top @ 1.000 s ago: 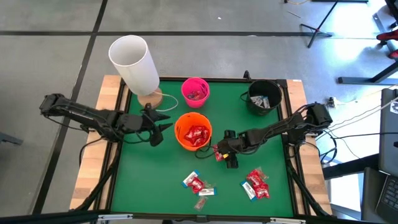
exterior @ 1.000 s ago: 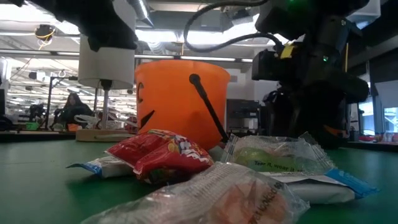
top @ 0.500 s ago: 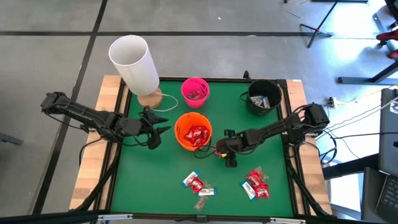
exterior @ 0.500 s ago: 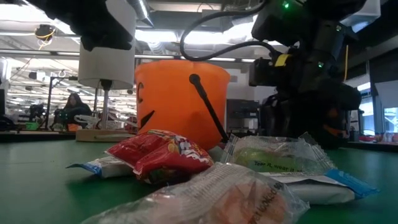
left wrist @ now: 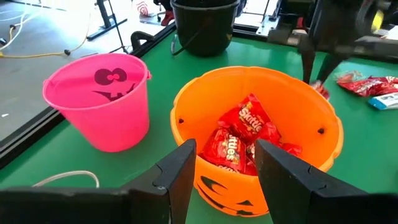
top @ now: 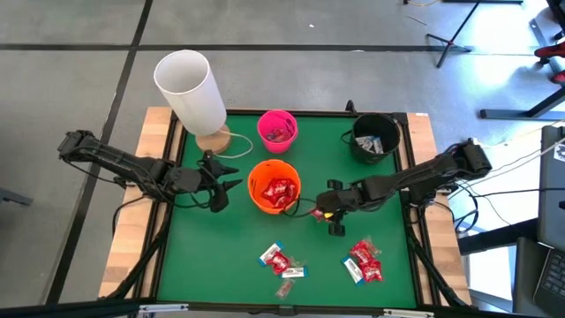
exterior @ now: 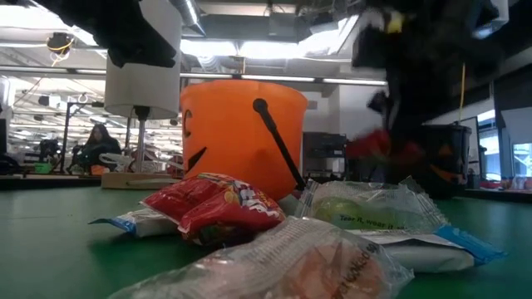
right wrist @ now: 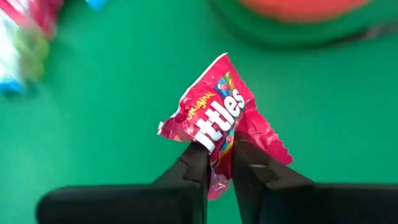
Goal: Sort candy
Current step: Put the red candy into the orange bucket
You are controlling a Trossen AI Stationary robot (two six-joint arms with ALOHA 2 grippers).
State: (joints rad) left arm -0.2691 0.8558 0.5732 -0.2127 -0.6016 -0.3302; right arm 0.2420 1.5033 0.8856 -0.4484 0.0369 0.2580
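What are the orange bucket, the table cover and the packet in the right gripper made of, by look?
Orange bucket: likely moulded plastic, smooth with a soft sheen, black printed face.
Table cover: green, matte, looks like felt or a mat; can't tell which.
Red candy packet, pinched in the right gripper: thin glossy film, crinkled, with serrated edges.

The green-topped table [top: 212,256] carries three buckets: pink [top: 277,131], orange [top: 274,185], black [top: 374,137]. Candy [top: 365,261] lies scattered near its front edge.
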